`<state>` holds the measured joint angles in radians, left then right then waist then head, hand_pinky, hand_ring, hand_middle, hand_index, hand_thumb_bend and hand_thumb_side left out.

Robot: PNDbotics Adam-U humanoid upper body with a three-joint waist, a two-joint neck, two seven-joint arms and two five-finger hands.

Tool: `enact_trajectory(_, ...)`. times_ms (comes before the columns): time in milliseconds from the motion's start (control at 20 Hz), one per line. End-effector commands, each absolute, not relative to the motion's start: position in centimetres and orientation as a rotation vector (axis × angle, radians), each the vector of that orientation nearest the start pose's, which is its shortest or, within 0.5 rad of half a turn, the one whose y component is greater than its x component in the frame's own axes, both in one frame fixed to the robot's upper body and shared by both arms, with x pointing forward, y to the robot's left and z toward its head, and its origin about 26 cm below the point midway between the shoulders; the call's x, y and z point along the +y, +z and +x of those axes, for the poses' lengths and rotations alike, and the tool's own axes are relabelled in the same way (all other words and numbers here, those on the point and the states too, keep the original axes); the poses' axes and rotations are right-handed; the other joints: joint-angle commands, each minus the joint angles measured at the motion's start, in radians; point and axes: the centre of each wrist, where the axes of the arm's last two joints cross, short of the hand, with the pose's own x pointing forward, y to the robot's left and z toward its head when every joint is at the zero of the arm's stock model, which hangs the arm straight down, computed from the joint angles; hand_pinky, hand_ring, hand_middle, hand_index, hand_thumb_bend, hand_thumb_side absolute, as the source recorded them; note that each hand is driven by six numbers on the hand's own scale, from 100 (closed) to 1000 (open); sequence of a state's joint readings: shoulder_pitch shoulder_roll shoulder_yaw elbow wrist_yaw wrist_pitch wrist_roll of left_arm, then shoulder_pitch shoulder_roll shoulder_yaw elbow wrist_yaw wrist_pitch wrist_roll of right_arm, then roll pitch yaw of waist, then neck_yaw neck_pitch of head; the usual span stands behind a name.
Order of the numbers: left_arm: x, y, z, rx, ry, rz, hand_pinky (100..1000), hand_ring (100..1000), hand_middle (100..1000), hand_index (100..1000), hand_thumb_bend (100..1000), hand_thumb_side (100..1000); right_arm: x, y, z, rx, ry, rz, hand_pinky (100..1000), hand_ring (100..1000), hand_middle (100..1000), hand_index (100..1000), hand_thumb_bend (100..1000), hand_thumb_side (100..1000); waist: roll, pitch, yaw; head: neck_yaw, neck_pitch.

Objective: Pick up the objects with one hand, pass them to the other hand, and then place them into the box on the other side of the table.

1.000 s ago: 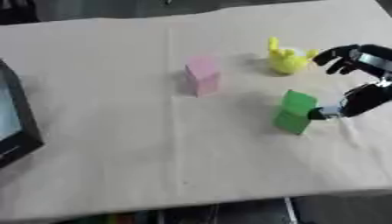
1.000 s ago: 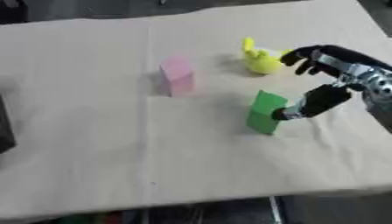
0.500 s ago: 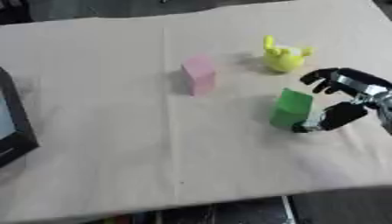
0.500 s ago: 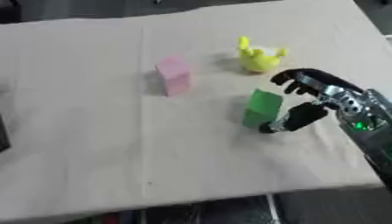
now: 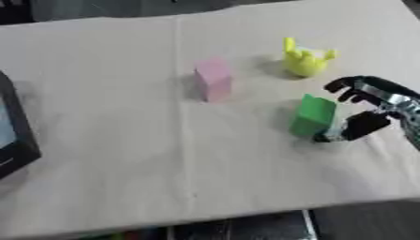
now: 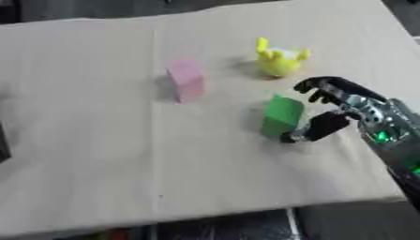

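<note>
Near edge of the surface (image 5: 123, 187): bare beige cloth with a lengthwise crease, dropping off to dark floor below. At the left edge, a dark-framed box (image 5: 15, 140) shows only in part, one corner and a pale inner face; count of boxes: one. One robot hand in view, the right hand (image 6: 336, 115), coming in from the right side, black with a silver wrist and a green light on the forearm. Its fingers (image 6: 316, 85) arch over the upper right of the green block (image 6: 283, 116) while the thumb reaches in low at the block's near right corner; the hand is spread around the block and not yet clenched on it. Thumb tip looks to be touching or just beside the block's base; cannot tell which. The green block stands on the surface, leaning slightly, right of centre. Count of green blocks: one. Farther back and left of it, well apart, one pink block (image 5: 213, 79) stands upright near the crease. Farthest, behind the green block and close to the hand's fingertips but apart from them, one yellow toy (image 5: 305, 61) with prongs sticking up. Total loose items on the cloth: three, one of each colour, none in the box. The left hand appears in neither view.
</note>
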<state>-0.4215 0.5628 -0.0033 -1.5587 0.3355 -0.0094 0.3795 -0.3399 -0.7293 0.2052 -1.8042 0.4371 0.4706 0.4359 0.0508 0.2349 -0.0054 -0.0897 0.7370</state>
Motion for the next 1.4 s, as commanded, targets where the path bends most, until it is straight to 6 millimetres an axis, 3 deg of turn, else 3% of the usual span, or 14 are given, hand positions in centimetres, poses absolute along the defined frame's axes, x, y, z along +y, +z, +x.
enact_trajectory(50, 34.4, 18.6, 36.1, -2.038, 0.102, 0.366, 879, 762, 829, 855, 712, 684, -30.4, 19.6, 32.6, -1.264, 1.103, -0.714, 856, 826, 828, 866, 679, 252, 0.01, 0.007, 0.003, 0.002, -0.003)
enact_trajectory(900, 34.2, 18.6, 36.1, -2.041, 0.113, 0.356, 882, 757, 828, 854, 711, 684, -30.4, 18.8, 33.5, -1.224, 1.096, -0.679, 844, 807, 745, 806, 574, 218, 0.016, 0.022, 0.015, 0.001, -0.001)
enact_trajectory(1400, 34.2, 18.6, 36.1, -2.04, 0.116, 0.358, 883, 756, 827, 854, 703, 687, -29.7, 20.3, 32.8, -1.299, 1.072, -0.635, 836, 772, 673, 743, 482, 130, 0.016, 0.021, 0.013, 0.005, -0.003)
